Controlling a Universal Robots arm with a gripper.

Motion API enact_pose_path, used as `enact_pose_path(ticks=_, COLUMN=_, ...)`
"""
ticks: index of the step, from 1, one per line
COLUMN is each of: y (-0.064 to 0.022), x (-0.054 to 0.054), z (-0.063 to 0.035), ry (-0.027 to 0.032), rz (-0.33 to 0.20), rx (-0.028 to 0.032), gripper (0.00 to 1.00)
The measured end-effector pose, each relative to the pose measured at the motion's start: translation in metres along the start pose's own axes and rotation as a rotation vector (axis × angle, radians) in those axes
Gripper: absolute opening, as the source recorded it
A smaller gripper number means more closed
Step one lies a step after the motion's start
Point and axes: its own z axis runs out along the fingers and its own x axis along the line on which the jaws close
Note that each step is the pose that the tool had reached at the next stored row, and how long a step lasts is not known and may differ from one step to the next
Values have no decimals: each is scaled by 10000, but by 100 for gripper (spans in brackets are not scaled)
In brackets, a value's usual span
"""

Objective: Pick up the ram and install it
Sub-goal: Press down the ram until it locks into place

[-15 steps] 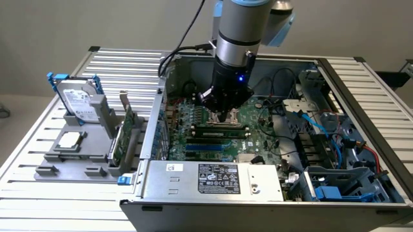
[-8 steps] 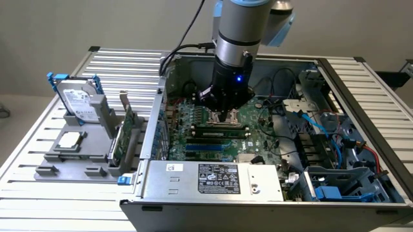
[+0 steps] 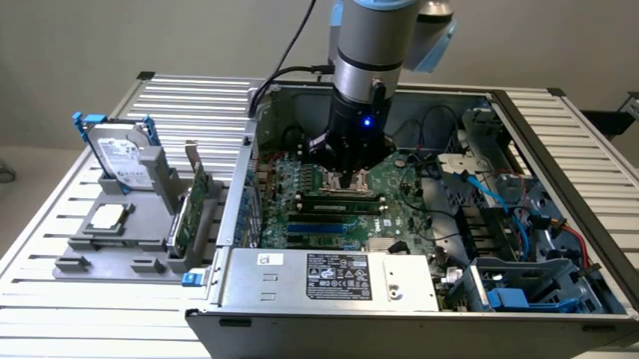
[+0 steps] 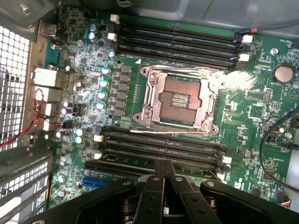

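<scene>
- One ram (image 3: 337, 200) is seen seated among the motherboard (image 4: 243, 107) slots.
- The hand (image 4: 164, 169) is held clenched just above it, grasping nothing.

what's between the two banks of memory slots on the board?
The bare CPU socket in its metal frame, between the near slot bank by the gripper and the far slot bank. The wrist view shows it.

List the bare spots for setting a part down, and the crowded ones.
Bare table slats behind the grey fixture, in front of it, and beyond the computer case on the exterior view's right. Crowded: inside the case, around the gripper and cables.
</scene>
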Motion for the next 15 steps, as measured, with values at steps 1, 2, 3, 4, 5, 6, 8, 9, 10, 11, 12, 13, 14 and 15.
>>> enact_pose_path(ticks=1, y=0, x=0, z=0, ry=-17, rz=112, rx=-1, gripper=11)
enact_pose_path(ticks=2, y=0, x=0, z=0, ry=-31, rz=220, rx=-3, gripper=11)
enact_pose_path(ticks=3, y=0, x=0, z=0, ry=-44, rz=324, rx=-4, gripper=11)
enact_pose_path(ticks=4, y=0, x=0, z=0, ry=-50, rz=415, rx=-5, gripper=11)
enact_pose_path(ticks=5, y=0, x=0, z=0, ry=-53, rz=485, rx=-4, gripper=11)
enact_pose_path(ticks=6, y=-1, x=0, z=-2, ry=-54, rz=535, rx=-3, gripper=11)
enact_pose_path(ticks=8, y=-19, x=3, z=-10, ry=-55, rz=585, rx=-3, gripper=11)
enact_pose_path(ticks=9, y=-43, x=6, z=-14, ry=-57, rz=594, rx=-5, gripper=11)
enact_pose_path(ticks=10, y=-73, x=10, z=-20, ry=-57, rz=601, rx=-5, gripper=11)
enact_pose_path(ticks=11, y=-103, x=13, z=-25, ry=-57, rz=608, rx=-5, gripper=11)
enact_pose_path(ticks=12, y=-131, x=17, z=-30, ry=-57, rz=616, rx=-5, gripper=11)
enact_pose_path(ticks=13, y=-156, x=20, z=-37, ry=-57, rz=626, rx=-6, gripper=11)
enact_pose_path(ticks=14, y=-179, x=23, z=-50, ry=-60, rz=634, rx=-13, gripper=11)
enact_pose_path(ticks=15, y=-197, x=26, z=-67, ry=-60, rz=646, rx=-25, gripper=11)
